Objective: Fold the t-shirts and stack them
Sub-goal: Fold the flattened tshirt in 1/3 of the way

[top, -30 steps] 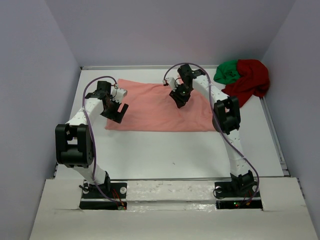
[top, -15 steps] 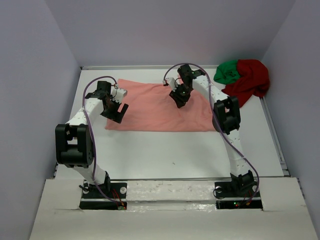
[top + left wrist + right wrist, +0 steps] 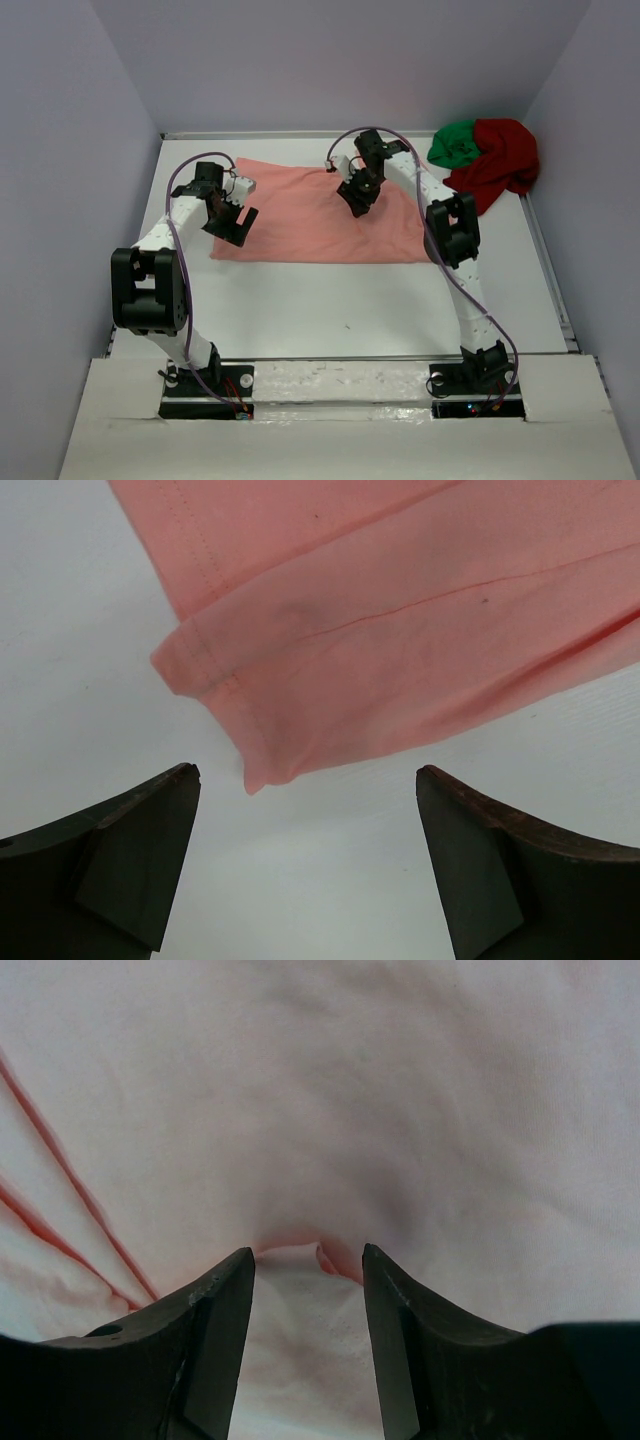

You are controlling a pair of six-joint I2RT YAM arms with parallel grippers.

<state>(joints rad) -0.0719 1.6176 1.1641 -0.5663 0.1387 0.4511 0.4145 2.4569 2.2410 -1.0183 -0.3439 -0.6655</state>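
The salmon-pink t-shirt (image 3: pixel 310 225) lies flat across the middle of the table, folded to a rough rectangle. My right gripper (image 3: pixel 355 200) presses down on its upper middle. In the right wrist view the right gripper (image 3: pixel 308 1255) has its fingers apart, and a raised fold of the pink cloth (image 3: pixel 350 1090) bunches between them. My left gripper (image 3: pixel 238 222) hovers wide open at the shirt's left edge. The left wrist view has bare table between the left gripper's (image 3: pixel 308 772) fingers, with the shirt's hemmed corner (image 3: pixel 400 630) just beyond them. The green t-shirt (image 3: pixel 455 143) and dark red t-shirt (image 3: pixel 500 160) lie crumpled together at the far right.
White walls close in the table (image 3: pixel 330 300) on the left, back and right. The crumpled pile sits in the back right corner against the right wall. Both arm bases are bolted at the near edge.
The right gripper's jaws have spread wider around the fold of pink cloth. The left arm and the shirts have not moved.
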